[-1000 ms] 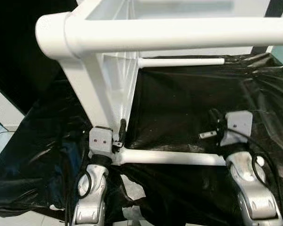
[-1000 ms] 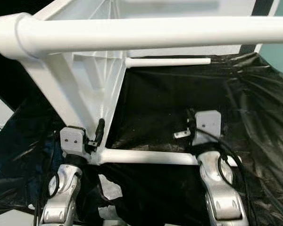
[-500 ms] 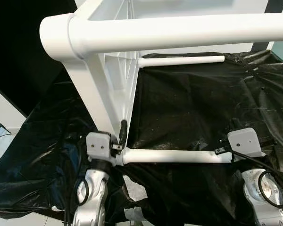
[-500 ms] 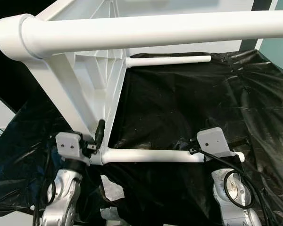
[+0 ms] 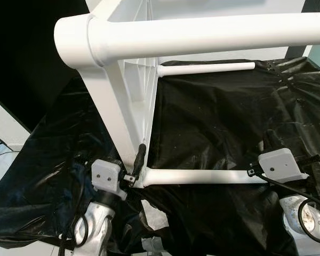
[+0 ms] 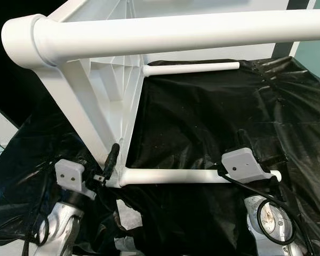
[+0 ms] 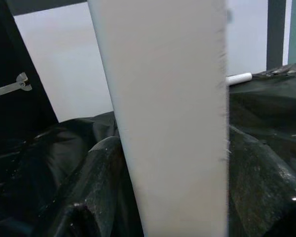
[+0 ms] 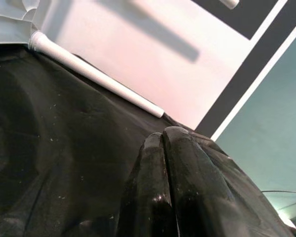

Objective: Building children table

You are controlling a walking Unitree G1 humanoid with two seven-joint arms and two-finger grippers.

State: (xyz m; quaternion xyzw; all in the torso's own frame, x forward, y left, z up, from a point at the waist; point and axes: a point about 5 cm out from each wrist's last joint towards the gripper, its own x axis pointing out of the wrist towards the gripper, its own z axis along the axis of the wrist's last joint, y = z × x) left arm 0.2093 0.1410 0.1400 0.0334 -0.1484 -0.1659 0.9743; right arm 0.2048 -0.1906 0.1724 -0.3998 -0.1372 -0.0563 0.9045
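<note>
White, rigid plastic table frame (image 5: 122,101) was judged light; part of it was between the left tool's (image 5: 136,165) open fingers, the right tool clenched and empty.

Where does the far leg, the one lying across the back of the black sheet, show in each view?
Left eye: far leg lies level at upper middle, under the thick top bar.
Right eye: same place, upper middle.
Left wrist: likely just its tip, past a close white bar.
Right wrist: slanting tube along the sheet's edge.
Shared landmark: black sheet.
</note>
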